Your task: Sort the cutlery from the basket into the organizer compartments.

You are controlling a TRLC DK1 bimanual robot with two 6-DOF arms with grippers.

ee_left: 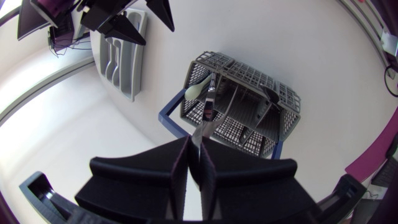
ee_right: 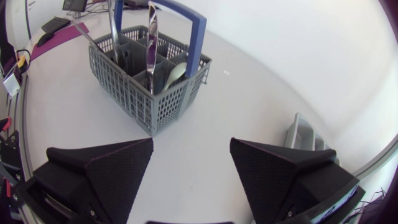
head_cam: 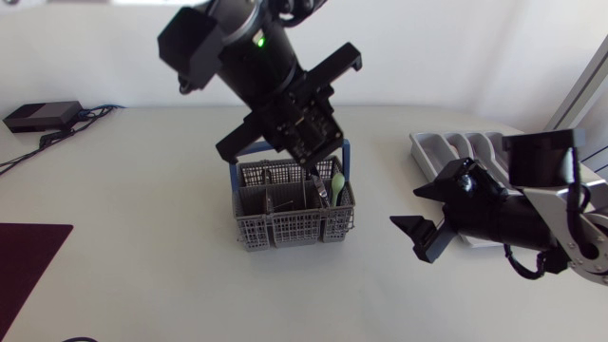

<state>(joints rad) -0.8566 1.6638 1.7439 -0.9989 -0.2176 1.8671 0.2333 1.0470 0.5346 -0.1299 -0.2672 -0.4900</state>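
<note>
A grey cutlery basket (head_cam: 249, 233) with a blue handle (head_cam: 344, 157) stands mid-table. Above it, my left gripper (head_cam: 311, 157) is shut on a silver knife (head_cam: 320, 188), which hangs upright with its lower end inside a basket compartment (ee_right: 152, 43). From the left wrist, the knife (ee_left: 204, 115) runs out from between the fingers (ee_left: 200, 144) toward the basket (ee_left: 283, 99). A pale green spoon (head_cam: 337, 182) (ee_right: 176, 73) and another silver piece (ee_right: 113, 25) stand in the basket. My right gripper (head_cam: 425, 223) (ee_right: 191, 155) is open, to the basket's right, holding nothing. The grey organizer (head_cam: 454, 150) lies behind it.
A black box (head_cam: 43, 115) with cables sits at the far left. A dark maroon mat (head_cam: 27, 261) lies at the left front edge. Bare white tabletop stretches in front of the basket and between the basket and the organizer (ee_left: 118, 56).
</note>
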